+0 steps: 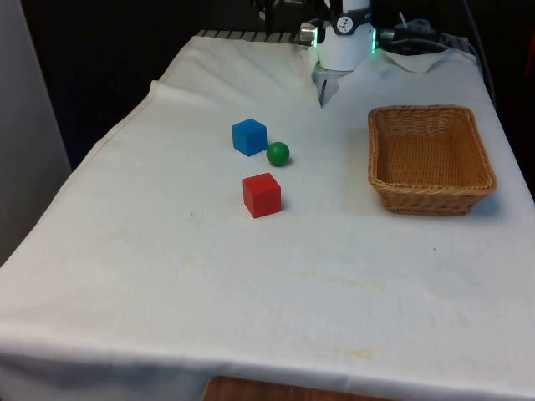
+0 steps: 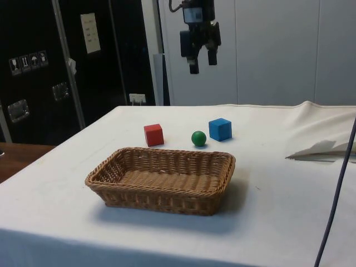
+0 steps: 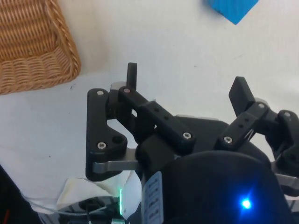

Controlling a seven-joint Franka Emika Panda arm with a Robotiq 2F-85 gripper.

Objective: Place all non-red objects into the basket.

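wicker basket (image 1: 481, 159) holds nothing; three objects lie outside it.

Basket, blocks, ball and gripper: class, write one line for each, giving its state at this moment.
basket: upright on the cloth, nothing in it.
blue cube: on the cloth, outside the basket.
green ball: on the cloth between the two cubes, outside the basket.
red cube: on the cloth, outside the basket.
gripper: raised above the table, open, holding nothing.
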